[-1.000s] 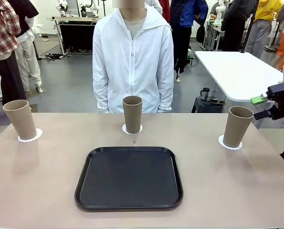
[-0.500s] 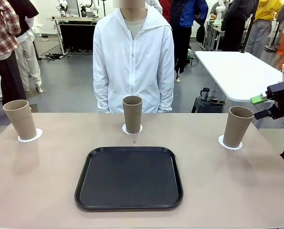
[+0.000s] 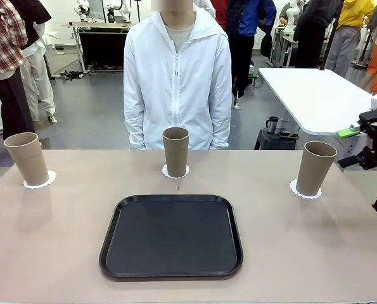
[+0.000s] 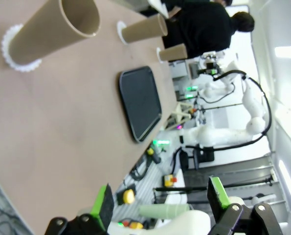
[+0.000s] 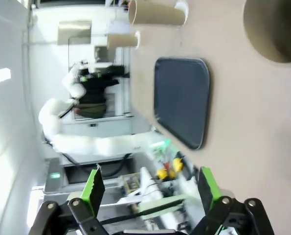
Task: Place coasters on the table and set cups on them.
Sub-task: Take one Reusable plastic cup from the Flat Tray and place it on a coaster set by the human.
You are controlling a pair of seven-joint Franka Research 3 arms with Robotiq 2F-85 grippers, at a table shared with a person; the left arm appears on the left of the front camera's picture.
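Note:
Three tan cups stand upright on the beige table [image 3: 61, 228], each on a white lacy coaster: left cup [image 3: 26, 158] on coaster [image 3: 41, 183], middle cup [image 3: 175, 151] on coaster [image 3: 175, 173], right cup [image 3: 315, 168] on coaster [image 3: 304, 190]. My right gripper [image 3: 348, 147] hangs open just right of the right cup, off the table's edge, touching nothing. Its own view has its empty fingers [image 5: 93, 188] and that cup's rim [image 5: 275, 27]. The left gripper [image 4: 161, 200] is open and empty past the table's left end, with the left cup [image 4: 52, 32] ahead of it.
A black rounded-square tray [image 3: 171, 235] lies bare in the middle near the front edge. A person in a white jacket [image 3: 177, 76] stands behind the middle cup with hands out of sight. A white table [image 3: 315, 95] stands behind on the right.
My right gripper has drawn back slightly to the right, away from the right cup, still open. The cups, coasters and tray have not moved.

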